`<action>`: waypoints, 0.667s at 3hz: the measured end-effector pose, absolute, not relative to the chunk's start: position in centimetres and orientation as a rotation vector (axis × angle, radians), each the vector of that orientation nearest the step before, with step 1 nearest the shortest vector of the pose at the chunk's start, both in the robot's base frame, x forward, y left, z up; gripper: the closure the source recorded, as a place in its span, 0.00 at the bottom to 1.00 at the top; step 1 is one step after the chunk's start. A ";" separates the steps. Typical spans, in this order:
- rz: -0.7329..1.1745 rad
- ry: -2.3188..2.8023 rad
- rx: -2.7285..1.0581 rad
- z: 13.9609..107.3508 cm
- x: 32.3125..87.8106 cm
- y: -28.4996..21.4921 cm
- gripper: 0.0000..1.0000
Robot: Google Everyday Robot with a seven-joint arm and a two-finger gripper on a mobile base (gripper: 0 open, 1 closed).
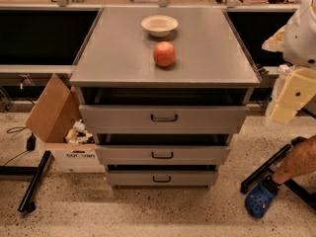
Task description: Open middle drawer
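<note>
Speckled floor ran under the cabinet, whose middle drawer sat second down, its dark handle central. Right of the cabinet hung the hand, well apart from that handle; it was spread wide open. Likely trouble: closely stacked handles invited hooking the top drawer or lowest drawer instead, and a jerk could roll the apple off the counter

Grey cabinet top, white bowl near its back edge, red apple just in front of the bowl, not touching, gripper off the right side
</note>
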State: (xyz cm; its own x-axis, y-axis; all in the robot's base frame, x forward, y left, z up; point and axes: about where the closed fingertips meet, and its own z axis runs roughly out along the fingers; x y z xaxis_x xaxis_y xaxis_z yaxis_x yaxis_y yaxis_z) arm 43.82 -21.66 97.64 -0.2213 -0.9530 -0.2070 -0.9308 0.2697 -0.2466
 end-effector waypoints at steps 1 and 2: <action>-0.100 2.233 -1.735 97.0 44.0 -21.6 0.00; -0.099 2.243 -1.800 93.3 44.8 -21.1 0.00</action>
State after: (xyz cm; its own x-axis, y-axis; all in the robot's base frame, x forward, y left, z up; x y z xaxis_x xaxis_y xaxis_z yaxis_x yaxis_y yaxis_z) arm 44.84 -21.08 93.34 -0.1965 -0.9672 -0.1611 -0.9491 0.2288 -0.2163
